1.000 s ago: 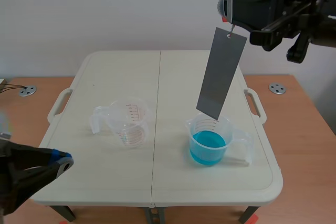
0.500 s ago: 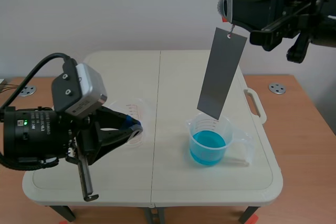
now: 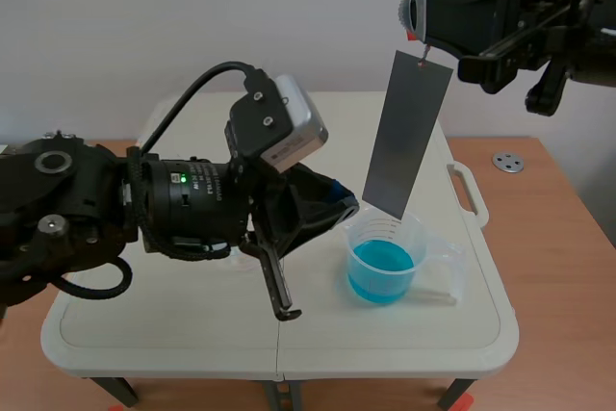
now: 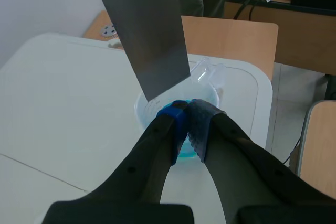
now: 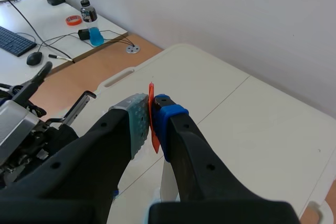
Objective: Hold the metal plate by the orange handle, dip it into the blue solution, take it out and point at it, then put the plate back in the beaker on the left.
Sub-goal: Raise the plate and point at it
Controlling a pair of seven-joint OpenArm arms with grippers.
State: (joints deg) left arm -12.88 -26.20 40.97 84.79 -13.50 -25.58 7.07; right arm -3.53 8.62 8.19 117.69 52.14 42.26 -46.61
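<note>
We see the metal plate [image 3: 406,137] hanging in the air above the right half of the table. Its long axis is close to upright but tilted. The top end is up at the right gripper [image 3: 416,14] and the bottom end is slanted down toward the middle of the table. One broad grey face is turned toward us. Its lower edge hangs over the mouth of the beaker [image 3: 390,259] and is clear of the blue solution [image 3: 382,269] inside.

In the right wrist view, the right gripper's fingers are clamped on the thin orange handle [image 5: 152,116], which stands edge-on between the pads.

The left gripper [image 4: 188,121] reaches past the middle of the table with its two pads pressed together and nothing between them. Its tips are just beside the plate's lower edge, above the beaker.

The beaker stands on a white folding table [image 3: 318,113] with moulded carry handles at its sides. The table sits on a wooden surface [image 3: 553,209] that carries a round metal fitting [image 3: 507,162]. A plain white wall [image 3: 192,16] rises behind it.

The right wrist view shows a desk off to one side. On it are a keyboard [image 5: 14,40], a mouse [image 5: 33,59], a bottle [image 5: 90,23] of blue liquid, a roll of orange tape [image 5: 73,20] and some cables.
</note>
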